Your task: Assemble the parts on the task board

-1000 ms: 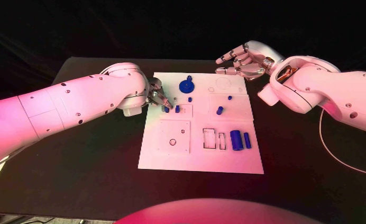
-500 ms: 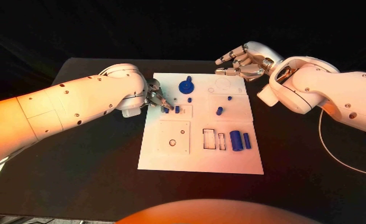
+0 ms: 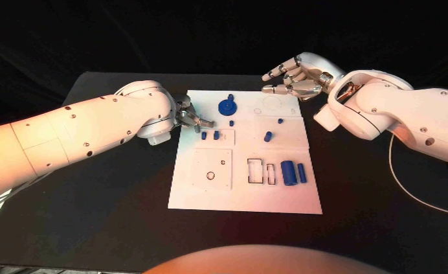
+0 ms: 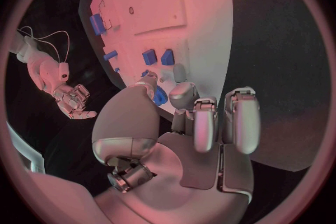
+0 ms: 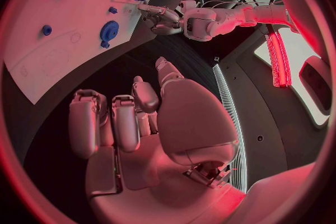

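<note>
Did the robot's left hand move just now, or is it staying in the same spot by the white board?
Yes, a little. The left hand has edged toward the far end of the task board, away from the two small blue parts near its fingertips.

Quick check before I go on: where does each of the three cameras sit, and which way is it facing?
Head view: on the robot's head, looking down at the white rectangular task board; both white arms show, left robot hand, right robot hand.
Left wrist view: behind the left robot hand, facing the board's small blue parts.
Right wrist view: behind the right robot hand, facing the board across to the left arm.
Shared: all show the blue toothed gear.
</note>
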### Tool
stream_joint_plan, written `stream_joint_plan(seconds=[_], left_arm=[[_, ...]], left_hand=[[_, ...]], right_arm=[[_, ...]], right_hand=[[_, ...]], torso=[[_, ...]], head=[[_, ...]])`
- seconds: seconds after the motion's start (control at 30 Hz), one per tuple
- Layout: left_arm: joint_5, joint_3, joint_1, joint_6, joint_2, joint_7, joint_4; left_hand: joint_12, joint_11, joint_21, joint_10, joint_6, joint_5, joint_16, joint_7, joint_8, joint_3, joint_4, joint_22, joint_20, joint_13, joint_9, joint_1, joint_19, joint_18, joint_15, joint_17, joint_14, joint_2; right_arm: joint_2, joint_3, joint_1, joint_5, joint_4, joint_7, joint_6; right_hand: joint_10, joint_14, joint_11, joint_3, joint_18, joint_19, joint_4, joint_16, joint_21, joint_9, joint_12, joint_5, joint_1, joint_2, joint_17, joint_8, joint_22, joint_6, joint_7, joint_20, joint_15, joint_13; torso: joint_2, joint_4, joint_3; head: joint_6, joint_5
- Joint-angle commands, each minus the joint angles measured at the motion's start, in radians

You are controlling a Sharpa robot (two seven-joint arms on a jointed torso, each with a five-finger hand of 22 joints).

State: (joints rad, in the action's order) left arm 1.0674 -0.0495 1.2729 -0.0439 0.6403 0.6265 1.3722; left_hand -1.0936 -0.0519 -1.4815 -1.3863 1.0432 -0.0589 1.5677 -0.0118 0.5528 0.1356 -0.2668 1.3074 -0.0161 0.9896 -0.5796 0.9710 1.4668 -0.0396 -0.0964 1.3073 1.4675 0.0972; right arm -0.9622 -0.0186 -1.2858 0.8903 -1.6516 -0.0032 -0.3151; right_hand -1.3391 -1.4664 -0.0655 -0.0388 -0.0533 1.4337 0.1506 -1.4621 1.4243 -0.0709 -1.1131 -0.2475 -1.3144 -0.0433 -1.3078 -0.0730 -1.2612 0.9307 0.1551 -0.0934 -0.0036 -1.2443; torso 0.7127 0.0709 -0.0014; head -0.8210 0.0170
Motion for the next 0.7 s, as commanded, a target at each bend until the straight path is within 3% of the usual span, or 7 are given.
stream_joint_plan(seconds=[0.03,0.17,0.27,0.4,0.5,0.63,0.7], left_arm=[[-0.044,0.001,0.000,0.129,0.005,-0.058,0.006],[-0.090,0.002,0.000,0.188,0.013,-0.115,0.009],[-0.140,0.002,0.000,0.219,0.015,-0.196,0.009],[-0.161,0.002,0.000,0.232,0.007,-0.328,0.003],[-0.094,-0.001,-0.002,0.233,-0.013,-0.452,-0.011],[0.044,-0.004,-0.012,0.246,-0.042,-0.573,-0.034],[0.116,-0.005,-0.018,0.244,-0.059,-0.606,-0.047]], left_hand=[[0.030,0.003,0.020,0.020,-0.009,-0.001,0.003,-0.008,-0.006,-0.030,-0.019,0.150,0.007,-0.032,0.001,0.004,0.044,0.006,-0.005,0.263,0.103,-0.014],[0.130,0.018,0.084,0.093,-0.058,-0.025,0.003,-0.023,-0.004,-0.077,-0.024,0.087,0.001,-0.145,-0.004,-0.003,0.009,-0.011,0.004,0.263,0.103,-0.035],[0.270,0.048,0.239,0.223,-0.145,-0.056,-0.048,-0.056,-0.016,-0.111,-0.030,-0.055,-0.021,-0.298,0.005,0.022,-0.076,-0.047,0.029,0.195,0.078,-0.050],[0.345,0.105,0.660,0.390,-0.259,-0.068,-0.348,-0.114,-0.059,-0.093,0.048,-0.415,-0.057,-0.342,0.040,0.201,-0.325,-0.123,0.079,-0.144,-0.110,-0.050],[0.466,0.142,0.789,0.531,-0.318,-0.068,-0.609,-0.149,-0.119,-0.019,0.129,-0.501,-0.086,-0.424,0.097,0.395,-0.407,-0.129,0.112,-0.400,-0.304,-0.065],[0.607,0.154,0.834,0.539,-0.304,-0.058,-0.673,-0.151,-0.199,0.050,0.170,-0.535,-0.107,-0.567,0.191,0.501,-0.395,-0.142,0.122,-0.486,-0.336,-0.029],[0.721,0.163,0.850,0.473,-0.239,-0.054,-0.676,-0.135,-0.278,0.090,0.165,-0.550,-0.120,-0.711,0.289,0.508,-0.363,-0.139,0.125,-0.530,-0.311,0.010]], right_arm=[[0.001,0.000,0.001,0.004,0.001,0.006,0.017],[-0.001,0.000,0.002,0.004,0.001,0.006,0.016],[-0.002,0.000,0.003,0.004,0.000,0.006,0.016],[-0.003,0.000,0.003,0.004,0.000,0.006,0.015],[-0.002,0.000,0.003,0.004,0.000,0.006,0.016],[0.001,0.000,0.003,0.004,0.001,0.005,0.018],[0.002,0.000,0.004,0.004,0.002,0.005,0.018]], right_hand=[[0.004,-0.063,0.000,0.003,-0.010,-0.006,0.005,0.004,-0.005,0.001,0.003,-0.006,0.007,0.001,-0.073,0.005,0.001,0.008,0.000,0.002,-0.009,0.000],[0.004,-0.063,0.000,0.004,-0.010,-0.006,0.004,0.004,-0.005,0.001,0.003,-0.006,0.007,0.001,-0.073,0.005,0.001,0.008,0.000,0.002,-0.009,0.000],[0.004,-0.063,0.000,0.004,-0.010,-0.006,0.004,0.004,-0.005,0.001,0.003,-0.006,0.007,0.001,-0.073,0.005,0.001,0.008,0.000,0.002,-0.009,0.000],[0.004,-0.063,0.000,0.004,-0.010,-0.006,0.004,0.004,-0.005,0.001,0.003,-0.006,0.007,0.001,-0.073,0.005,0.001,0.008,0.000,0.002,-0.009,0.000],[0.004,-0.063,0.000,0.004,-0.010,-0.006,0.004,0.004,-0.005,0.001,0.003,-0.006,0.007,0.001,-0.073,0.005,0.001,0.008,0.000,0.002,-0.009,0.000],[0.004,-0.063,0.000,0.004,-0.010,-0.006,0.004,0.004,-0.005,0.001,0.002,-0.007,0.007,0.002,-0.073,0.005,0.001,0.008,0.000,0.002,-0.009,0.000],[0.004,-0.063,0.001,0.004,-0.010,-0.006,0.004,0.004,-0.005,0.001,0.002,-0.007,0.007,0.002,-0.074,0.005,0.001,0.008,0.000,0.002,-0.009,-0.001]], torso=[[0.001,0.0005,-0.0004],[0.000,-0.0001,0.0003],[0.000,0.0004,0.0011],[0.001,0.0004,0.0001],[0.000,0.0010,0.0000],[0.001,-0.0005,0.0001],[0.001,-0.0004,0.0007]], head=[[-0.001,0.002],[-0.002,0.004],[-0.002,0.004],[0.003,0.011],[0.006,0.013],[0.011,0.016],[0.011,0.016]])
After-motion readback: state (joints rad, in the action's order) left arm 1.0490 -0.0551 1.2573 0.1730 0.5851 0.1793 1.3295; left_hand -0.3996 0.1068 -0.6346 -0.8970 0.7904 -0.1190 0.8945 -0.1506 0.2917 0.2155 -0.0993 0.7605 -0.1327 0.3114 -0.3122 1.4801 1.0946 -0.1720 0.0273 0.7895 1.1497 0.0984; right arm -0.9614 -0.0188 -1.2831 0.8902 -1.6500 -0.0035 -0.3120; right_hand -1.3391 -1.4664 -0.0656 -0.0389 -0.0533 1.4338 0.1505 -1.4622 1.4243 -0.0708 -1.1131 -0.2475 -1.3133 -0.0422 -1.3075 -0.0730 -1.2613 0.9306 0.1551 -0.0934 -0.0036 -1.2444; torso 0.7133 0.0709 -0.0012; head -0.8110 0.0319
